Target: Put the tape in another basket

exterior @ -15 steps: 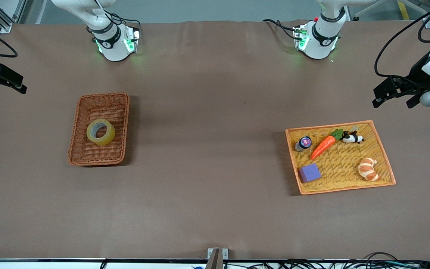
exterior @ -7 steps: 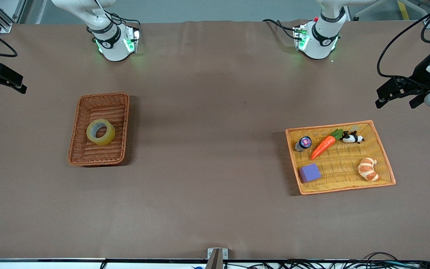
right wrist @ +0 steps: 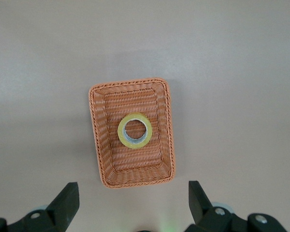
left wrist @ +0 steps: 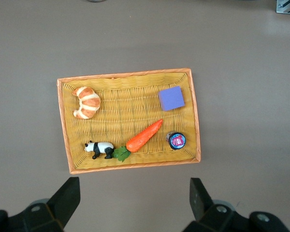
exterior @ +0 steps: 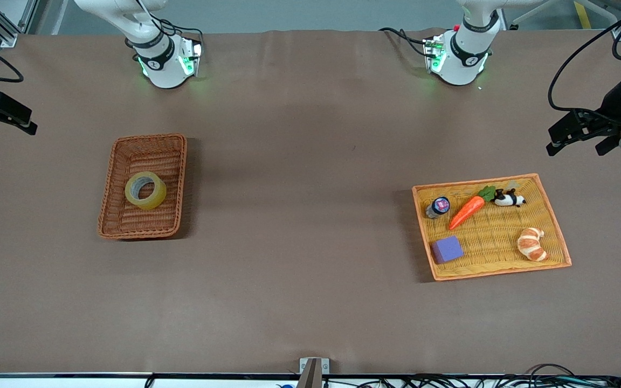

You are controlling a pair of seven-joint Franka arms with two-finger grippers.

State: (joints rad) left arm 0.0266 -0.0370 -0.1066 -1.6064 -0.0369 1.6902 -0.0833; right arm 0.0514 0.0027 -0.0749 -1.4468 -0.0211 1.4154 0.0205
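Observation:
The tape [exterior: 145,190], a yellowish ring with a grey core, lies flat in the middle of the deep reddish-brown wicker basket [exterior: 149,138] toward the right arm's end of the table. In the right wrist view the tape [right wrist: 135,130] sits in that basket [right wrist: 94,130], well below my right gripper [right wrist: 133,198], which is open and empty. My right gripper [exterior: 3,125] hangs high at the table's end. My left gripper [exterior: 575,144] is open and empty, high over the left arm's end; it also shows in the left wrist view [left wrist: 134,198].
A flat orange-yellow woven tray [exterior: 477,181] toward the left arm's end holds a croissant [exterior: 531,243], a carrot [exterior: 467,211], a toy panda [exterior: 509,199], a purple block [exterior: 447,249] and a small jar [exterior: 440,206]. The left wrist view shows this tray [left wrist: 125,74].
My left gripper has drifted slightly outward toward the table's end. The right gripper, the tape and both baskets have barely moved.

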